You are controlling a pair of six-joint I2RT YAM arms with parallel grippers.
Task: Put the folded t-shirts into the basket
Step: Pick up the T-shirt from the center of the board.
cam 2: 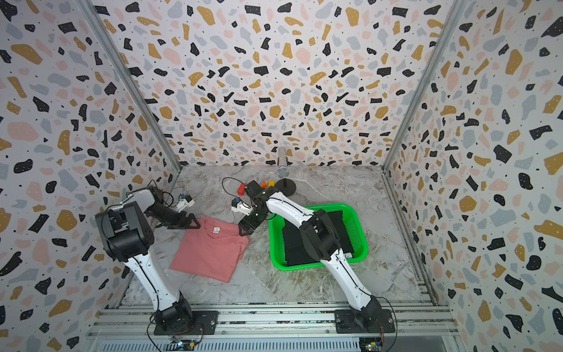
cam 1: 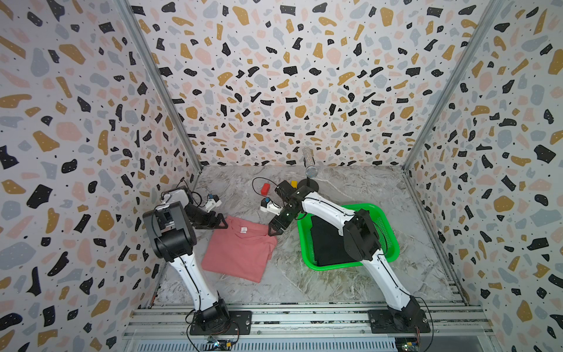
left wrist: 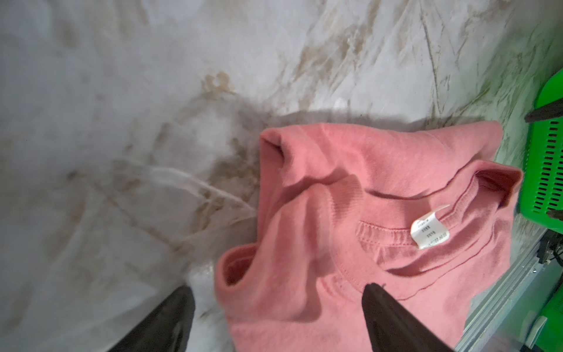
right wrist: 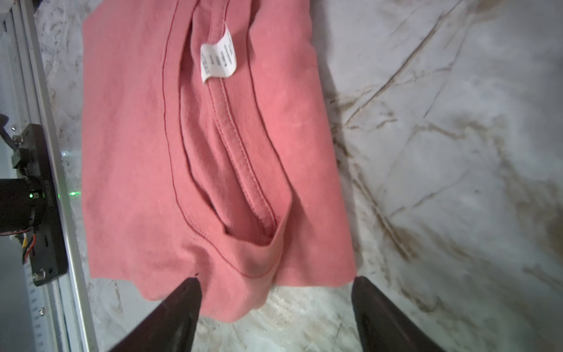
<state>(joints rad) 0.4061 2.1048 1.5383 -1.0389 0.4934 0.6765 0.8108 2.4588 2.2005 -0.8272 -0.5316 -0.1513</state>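
Clutter on the marble worktop (cam 1: 350,283)
A microphone (cam 1: 310,170) stands far centre; red block (cam 1: 265,189) and yellow block (cam 1: 294,183) lie just left.

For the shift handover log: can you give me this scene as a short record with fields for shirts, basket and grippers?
pink shirt: folded, on the table, outside the basket
black shirt: inside the green basket
left gripper: open, at the pink shirt's collar end
right gripper: open, at the collar end's other corner
held: nothing
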